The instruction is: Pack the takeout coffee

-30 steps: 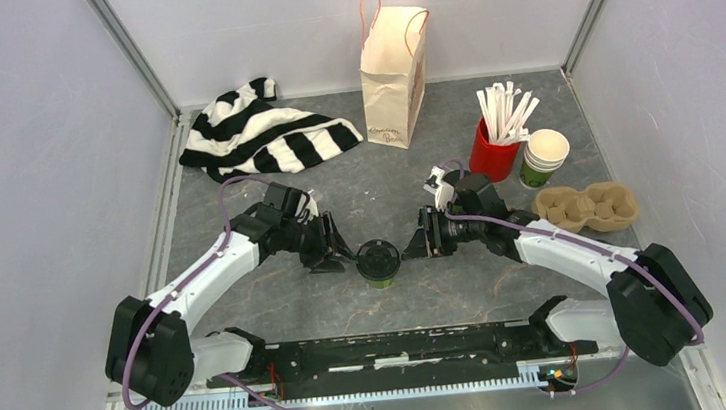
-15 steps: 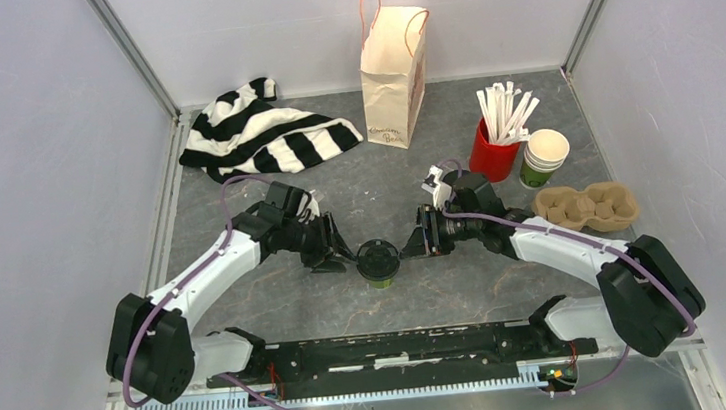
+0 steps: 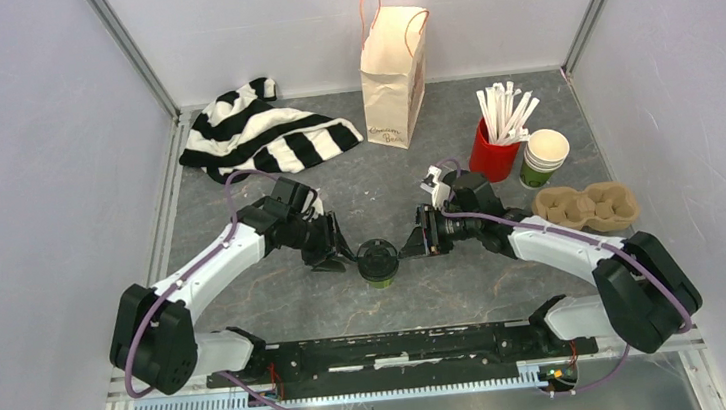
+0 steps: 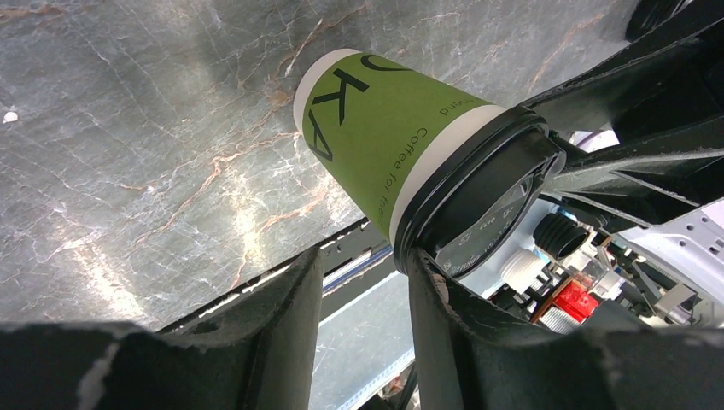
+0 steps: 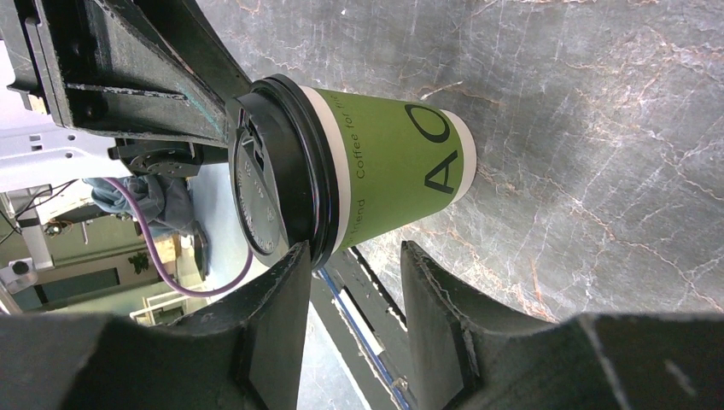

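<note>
Well, the green coffee cup [image 3: 378, 264] stands in the middle of the table [image 3: 468, 290] with the left gripper [image 3: 342, 258] and right gripper [image 3: 409, 247] close on each side, both a little open and touching its lid, maybe to steady it.

Cup lettering: curls round the coffee cup [image 4: 384, 137], only part of it reads.
Lid embossing: on the black lid [image 5: 265, 201], too fine to read.
Bag print: on the paper bag [image 3: 391, 62], too small.
Finger roots: left gripper [image 4: 363, 265] and right gripper [image 5: 350, 256], both cut off at the bottom edge.
</note>
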Motion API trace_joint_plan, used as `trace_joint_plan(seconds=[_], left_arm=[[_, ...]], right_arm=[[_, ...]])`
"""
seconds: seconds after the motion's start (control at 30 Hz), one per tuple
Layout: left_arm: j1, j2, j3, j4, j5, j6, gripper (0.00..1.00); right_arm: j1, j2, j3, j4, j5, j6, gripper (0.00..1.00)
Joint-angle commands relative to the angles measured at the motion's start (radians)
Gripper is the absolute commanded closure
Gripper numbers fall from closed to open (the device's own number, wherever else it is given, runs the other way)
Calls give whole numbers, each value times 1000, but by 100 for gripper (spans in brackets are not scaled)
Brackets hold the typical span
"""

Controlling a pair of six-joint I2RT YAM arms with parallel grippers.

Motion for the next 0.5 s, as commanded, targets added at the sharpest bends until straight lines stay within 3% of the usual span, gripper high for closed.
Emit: trace_joint_plan(seconds=[0.0,0.17,0.47], left_arm=[[-11,97,-91,-31,-237,61,53],[-33,66,-120,-15,-236,31,54],[-32,-102,-7,-69,-160,-9,48]], right_arm=[[2,76,-60,-31,125,-74,53],[0,78,-68,-78,130,-121,54],[1,60,152,-191,21,-180,51]])
